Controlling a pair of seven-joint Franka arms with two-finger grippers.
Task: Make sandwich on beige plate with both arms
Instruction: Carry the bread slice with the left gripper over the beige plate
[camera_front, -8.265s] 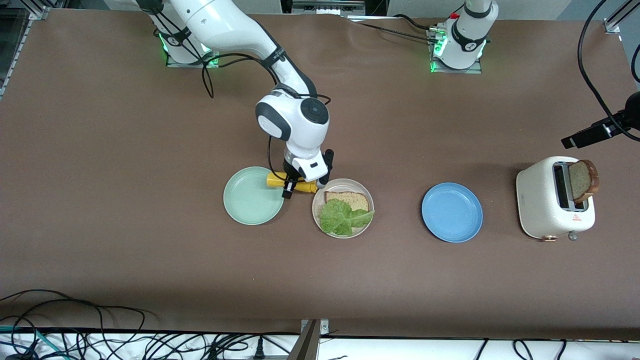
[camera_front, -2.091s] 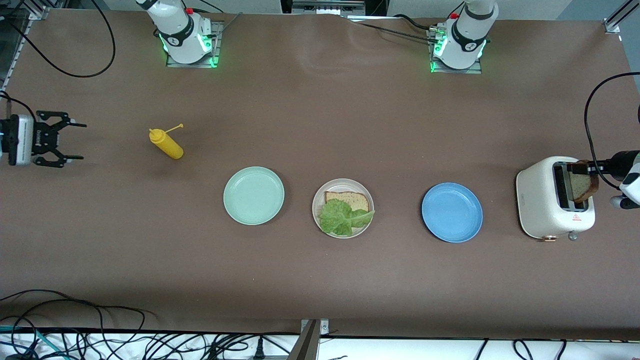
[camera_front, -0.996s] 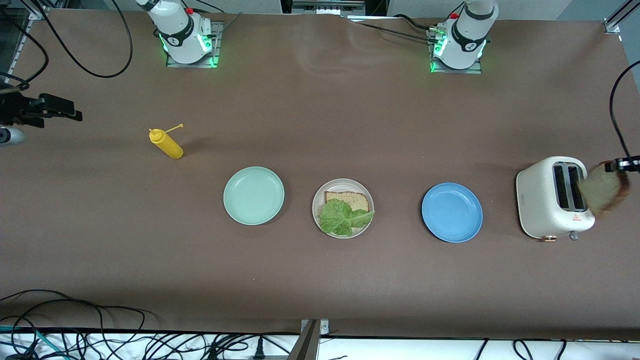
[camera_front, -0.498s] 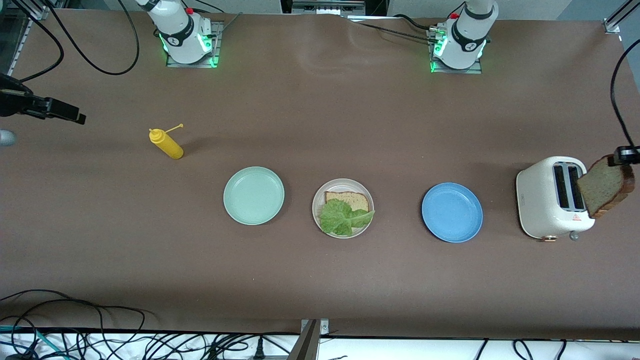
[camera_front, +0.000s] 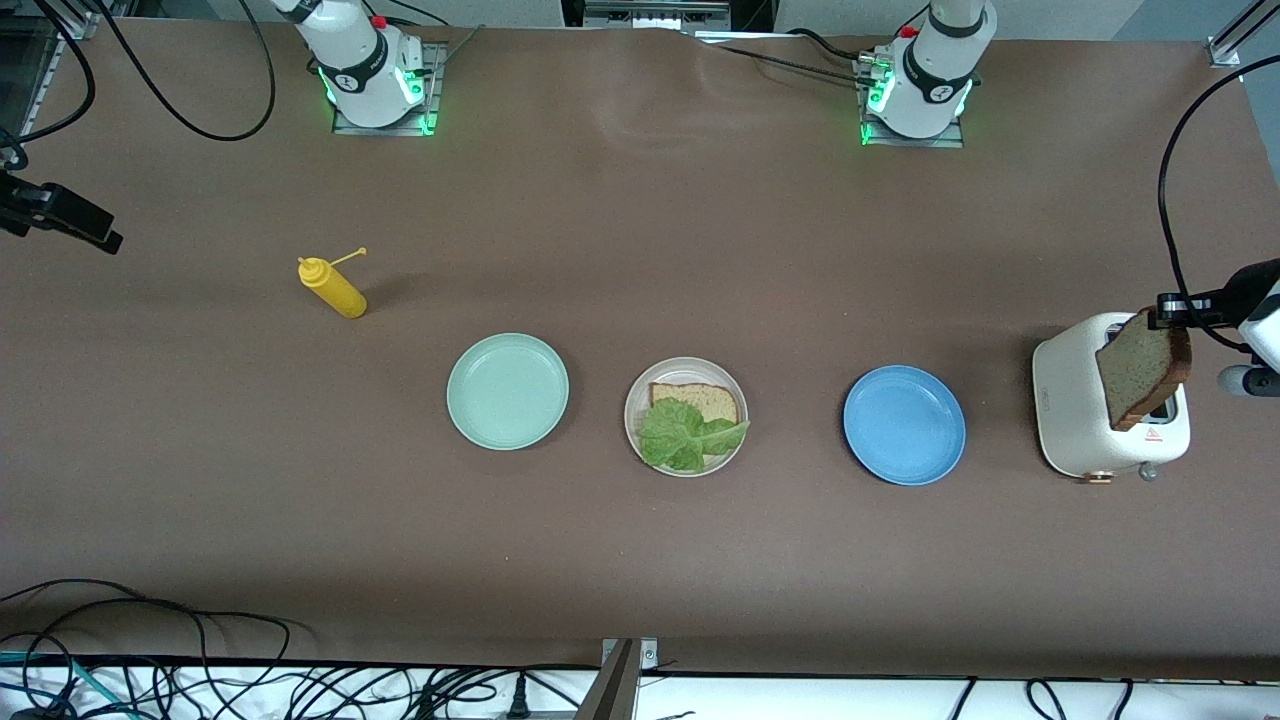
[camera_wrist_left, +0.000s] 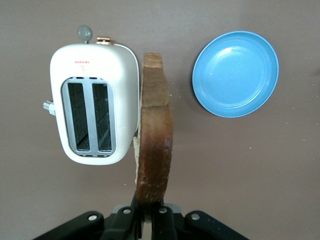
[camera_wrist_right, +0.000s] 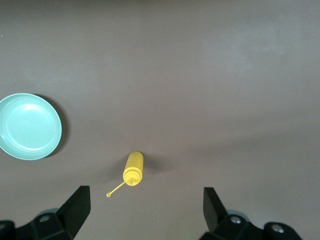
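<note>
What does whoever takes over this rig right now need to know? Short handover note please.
Left gripper: shut on the second bread slice, held up over the white toaster.
Right gripper: open, empty, waiting high over the right arm's end of the table, above the yellow squeeze bottle.
Beige plate: between the mint-green plate and blue plate, holding the first bread slice with the lettuce leaf on it.
Done: base slice and lettuce placed, second slice out of the toaster.
Left: carry the second slice to the beige plate and set it on the lettuce.
</note>
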